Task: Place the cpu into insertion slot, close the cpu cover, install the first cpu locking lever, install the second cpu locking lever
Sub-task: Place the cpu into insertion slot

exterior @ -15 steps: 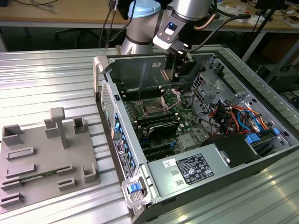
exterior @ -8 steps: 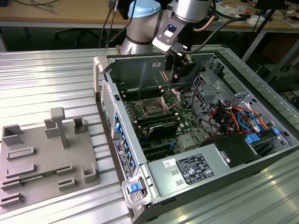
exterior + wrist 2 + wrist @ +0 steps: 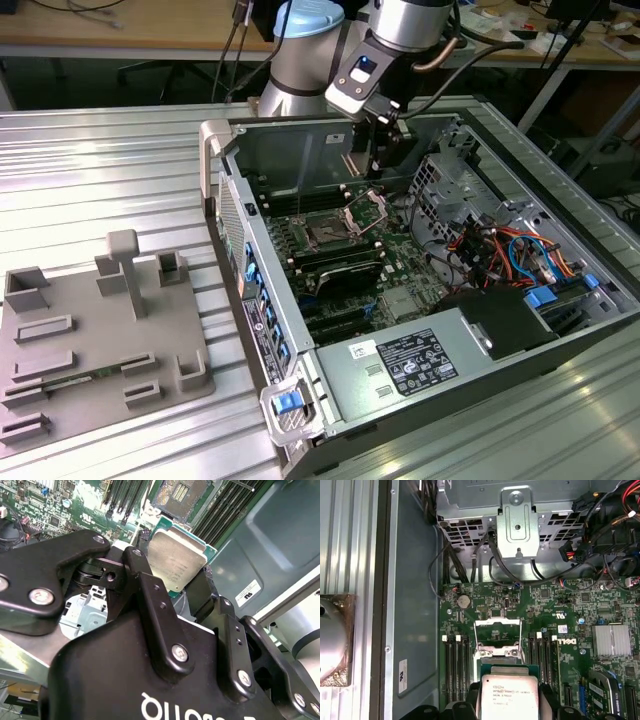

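Exterior view first: the arm [image 3: 405, 25] reaches down into the open computer case [image 3: 262, 300], and the hand [image 3: 388, 160] hangs above the insertion slot [image 3: 326, 232], a touch towards the exterior view's right of it. The cpu cover [image 3: 366, 207] stands tilted up at the slot's edge on that same side, so the slot lies open. Well away from the slot, at the near end of the case, sits the power supply [image 3: 400, 368]. Further off, out to the exterior view's left of the slot, a grey fixture plate [image 3: 90, 345] lies on the ribbed metal counter [image 3: 100, 170]. Over to the second wrist view, and here's the grip up close: the hand [image 3: 170, 567] is clamped onto the cpu [image 3: 177, 555], one of its black fingers [image 3: 142, 580] against one edge and its partner against the opposite edge. The silvery top faces the camera with a green rim peeping out. The cpu is held clear of the slot [image 3: 177, 495], whose bare contacts show beyond it, with memory slots [image 3: 235, 505] flanking. Now the first wrist view: the cpu [image 3: 509, 692] sits pinched in the hand [image 3: 507, 707]. Just past it the cover [image 3: 499, 639] is raised off the slot, its centre open. A coin battery [image 3: 464, 600] lies beyond that, and a finned heat sink [image 3: 611, 640] sits off to one side.
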Action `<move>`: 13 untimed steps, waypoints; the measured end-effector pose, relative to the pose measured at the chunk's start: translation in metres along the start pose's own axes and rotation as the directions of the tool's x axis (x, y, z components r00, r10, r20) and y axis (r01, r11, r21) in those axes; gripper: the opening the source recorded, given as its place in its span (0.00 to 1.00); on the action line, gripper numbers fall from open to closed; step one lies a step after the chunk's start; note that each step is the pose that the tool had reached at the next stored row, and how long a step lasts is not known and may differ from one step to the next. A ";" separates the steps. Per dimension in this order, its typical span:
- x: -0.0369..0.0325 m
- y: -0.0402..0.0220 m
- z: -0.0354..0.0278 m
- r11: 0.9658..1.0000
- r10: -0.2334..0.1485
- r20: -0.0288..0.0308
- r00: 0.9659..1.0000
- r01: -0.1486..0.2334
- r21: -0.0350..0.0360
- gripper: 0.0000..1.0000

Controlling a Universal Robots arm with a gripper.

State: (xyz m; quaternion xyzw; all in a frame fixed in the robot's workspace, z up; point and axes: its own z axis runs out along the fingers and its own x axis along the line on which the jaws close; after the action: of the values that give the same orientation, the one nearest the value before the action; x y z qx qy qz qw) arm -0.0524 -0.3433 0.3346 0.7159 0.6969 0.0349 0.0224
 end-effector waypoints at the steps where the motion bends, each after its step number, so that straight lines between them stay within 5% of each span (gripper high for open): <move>1: 0.0000 0.0000 0.0003 1.000 0.000 0.000 1.000 0.000 0.000 0.55; 13: -0.0001 -0.0005 0.0056 1.000 0.000 0.000 1.000 0.000 0.000 0.55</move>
State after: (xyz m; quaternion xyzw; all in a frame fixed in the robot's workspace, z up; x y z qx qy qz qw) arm -0.0524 -0.3433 0.3290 0.7159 0.6969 0.0350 0.0224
